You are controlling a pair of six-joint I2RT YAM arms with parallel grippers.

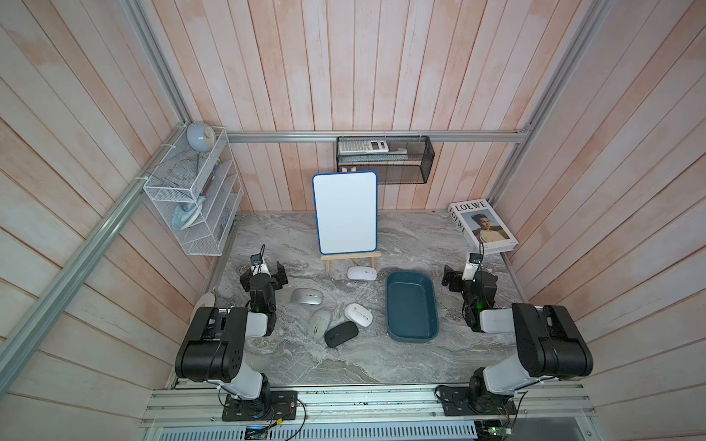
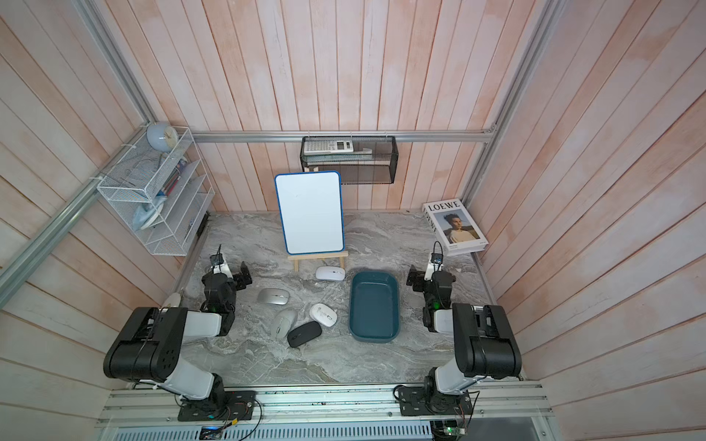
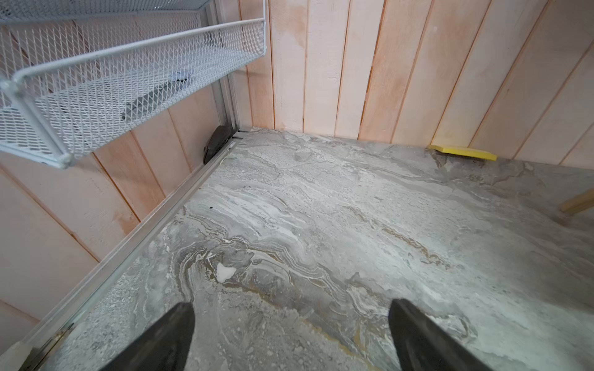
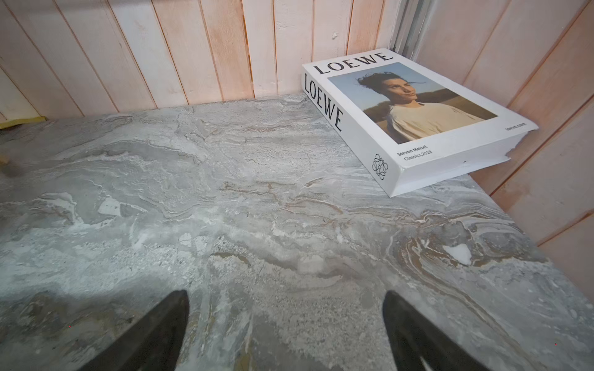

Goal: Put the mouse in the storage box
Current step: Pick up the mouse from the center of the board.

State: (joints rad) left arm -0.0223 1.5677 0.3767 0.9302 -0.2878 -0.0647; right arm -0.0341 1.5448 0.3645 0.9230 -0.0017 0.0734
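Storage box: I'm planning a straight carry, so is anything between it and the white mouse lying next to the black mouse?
Nothing visible does. In a top view, only bare tabletop lies between the white mouse and the storage box. The black mouse sits on the mouse's other side, and the box is empty.

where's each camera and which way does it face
Both top views: high over the near end of the tabletop, looking down toward the back wall; left arm, right arm, storage box and whiteboard show.
Left wrist: on the left arm, looking past the open left gripper at the white wire rack.
Right wrist: on the right arm, looking past the open right gripper at the book.
Shared: both top views also show the rack and book.
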